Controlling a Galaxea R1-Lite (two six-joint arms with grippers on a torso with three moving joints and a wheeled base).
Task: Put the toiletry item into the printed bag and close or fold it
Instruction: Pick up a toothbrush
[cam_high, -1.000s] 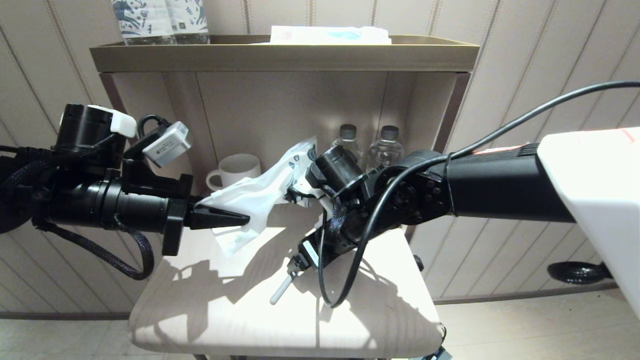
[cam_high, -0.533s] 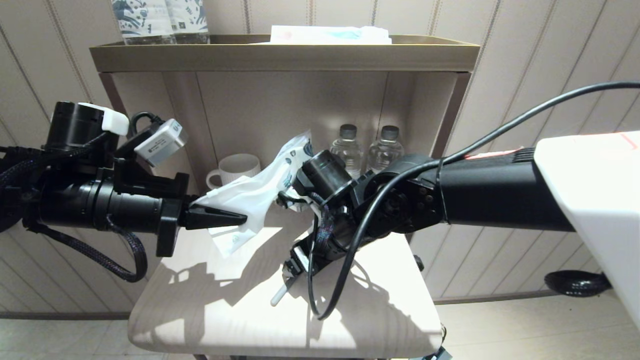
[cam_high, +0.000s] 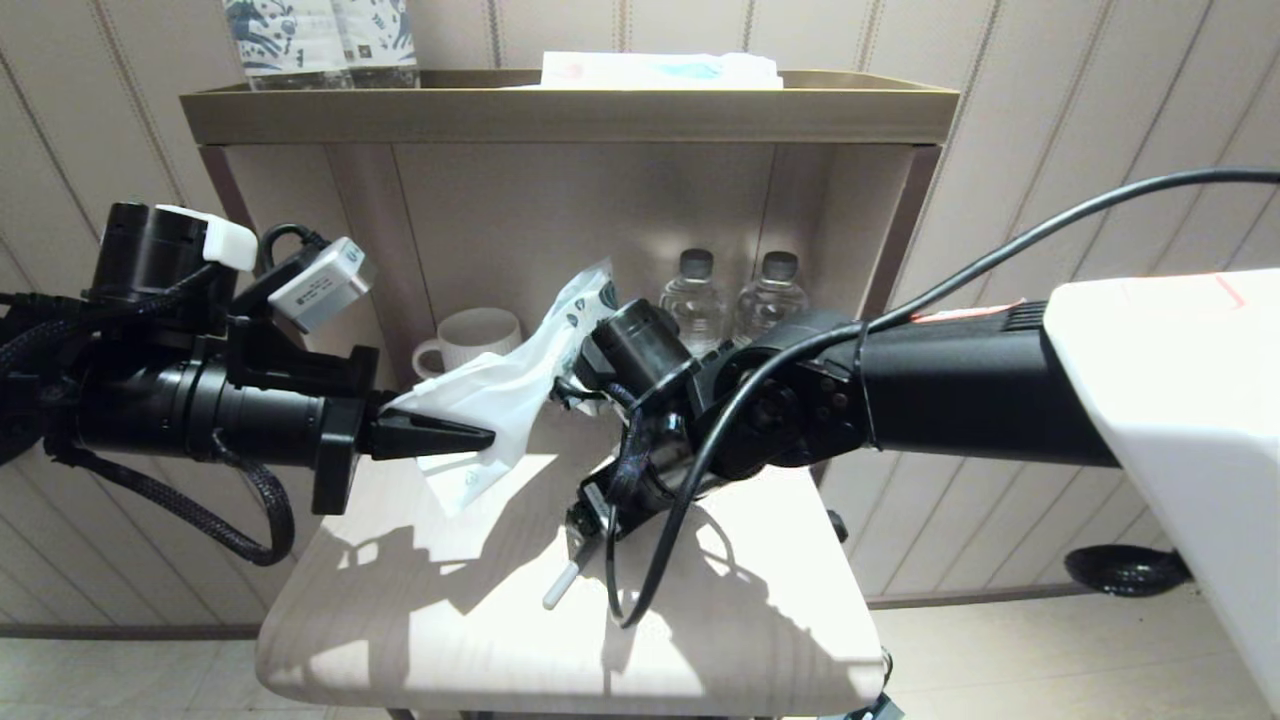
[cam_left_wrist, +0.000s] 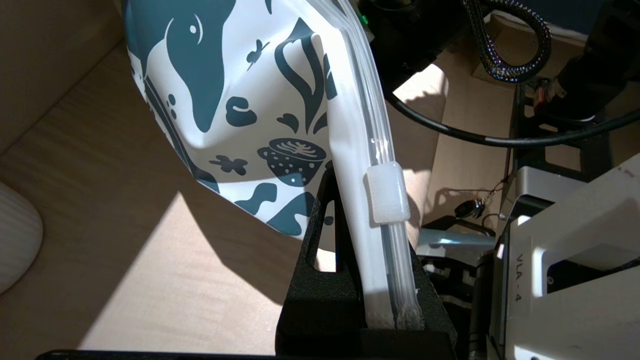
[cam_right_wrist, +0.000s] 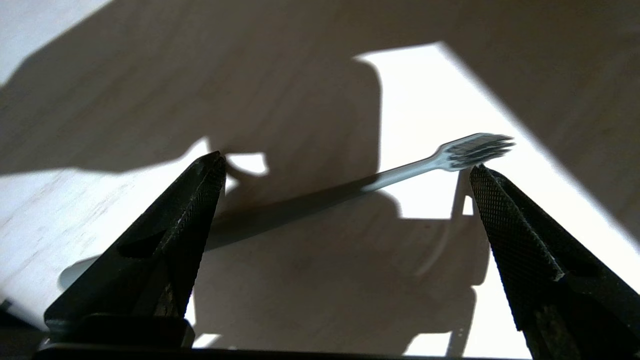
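My left gripper (cam_high: 470, 438) is shut on the printed bag (cam_high: 515, 380) and holds it up above the table, its printed end rising toward the shelf. In the left wrist view the bag (cam_left_wrist: 240, 100) is pinched at its zip strip (cam_left_wrist: 372, 140), with the white slider (cam_left_wrist: 387, 195) just beyond my left gripper (cam_left_wrist: 367, 220). The pale grey toothbrush (cam_right_wrist: 350, 187) lies flat on the table. My right gripper (cam_right_wrist: 345, 164) hovers open above it, one finger over the handle and one by the head. In the head view only the toothbrush handle end (cam_high: 558, 588) shows below the right gripper (cam_high: 585, 520).
A white mug (cam_high: 470, 340) and two water bottles (cam_high: 695, 290) stand in the shelf niche behind the table (cam_high: 420, 620). On the shelf top (cam_high: 560, 105) are blue-patterned packages (cam_high: 320, 40) and a flat white and light-blue packet (cam_high: 660, 70). A black cable hangs from the right wrist.
My right arm has turned slightly over the toothbrush. The left gripper with the bag shifted slightly left, then held still.
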